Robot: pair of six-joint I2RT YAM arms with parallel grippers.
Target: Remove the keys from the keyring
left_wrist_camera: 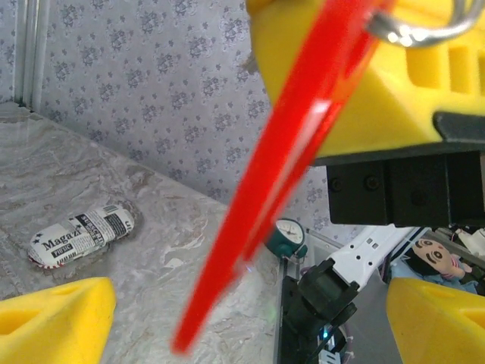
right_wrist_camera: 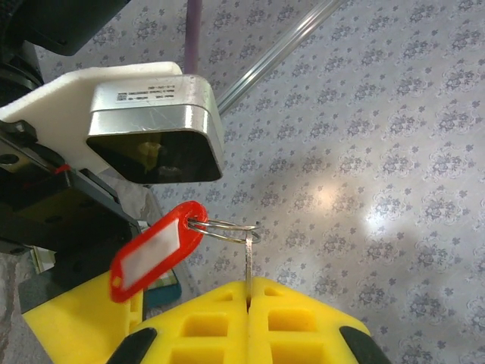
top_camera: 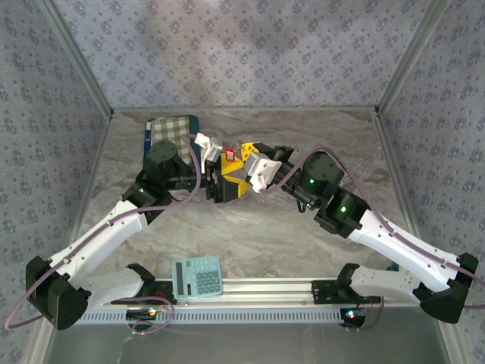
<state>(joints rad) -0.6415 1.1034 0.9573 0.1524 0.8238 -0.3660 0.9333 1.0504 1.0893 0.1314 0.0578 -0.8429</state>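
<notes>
The right gripper (right_wrist_camera: 248,287) is pinched tight on a thin metal strip (right_wrist_camera: 248,262) just under the keyring (right_wrist_camera: 231,226). The red key tag (right_wrist_camera: 155,250) slants off that ring towards the left gripper (left_wrist_camera: 242,318), whose 2 fingers are spread either side, nearer it.

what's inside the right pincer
A thin metal strip is clamped in the right pincer, joined to a ring with a red tag. Its lower part is hidden between the fingers.
</notes>
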